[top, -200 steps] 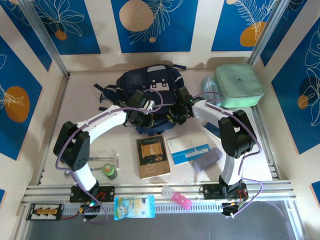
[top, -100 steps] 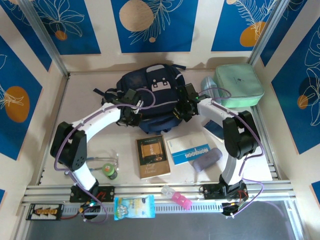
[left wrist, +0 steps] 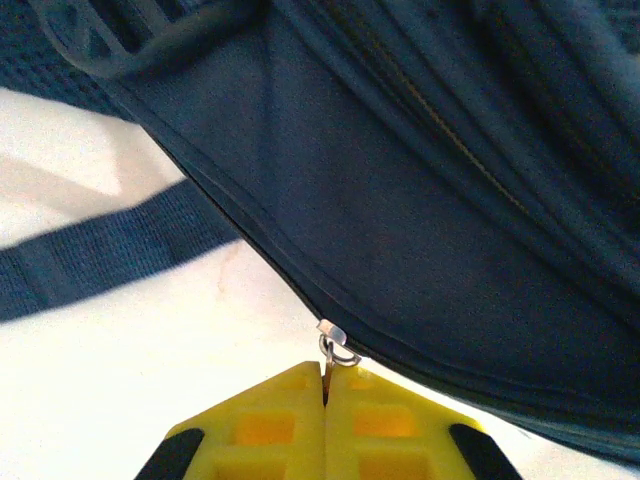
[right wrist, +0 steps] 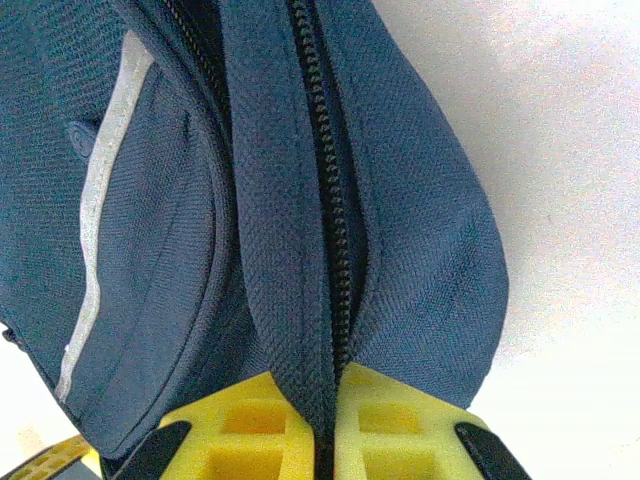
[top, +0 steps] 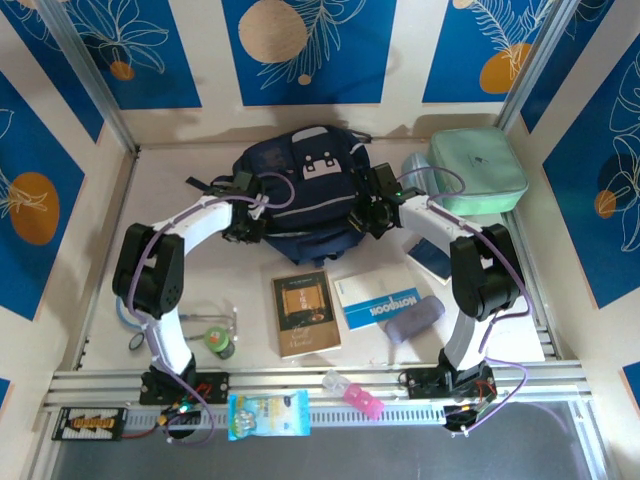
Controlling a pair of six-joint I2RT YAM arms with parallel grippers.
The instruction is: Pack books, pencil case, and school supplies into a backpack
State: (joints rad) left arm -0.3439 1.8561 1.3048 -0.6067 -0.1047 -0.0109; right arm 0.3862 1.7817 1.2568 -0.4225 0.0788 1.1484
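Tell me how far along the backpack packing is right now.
Nothing looks packed yet. In hand: the left hand is shut on the backpack's zipper pull, while the right hand pinches its zipper seam, which looks closed there. Left to do: the brown book, the NOTEBOOK and the dark book lie on the table, outside the backpack.

Overhead view down onto table [top: 225, 275]; both wrist views close against backpack [top: 310, 210].
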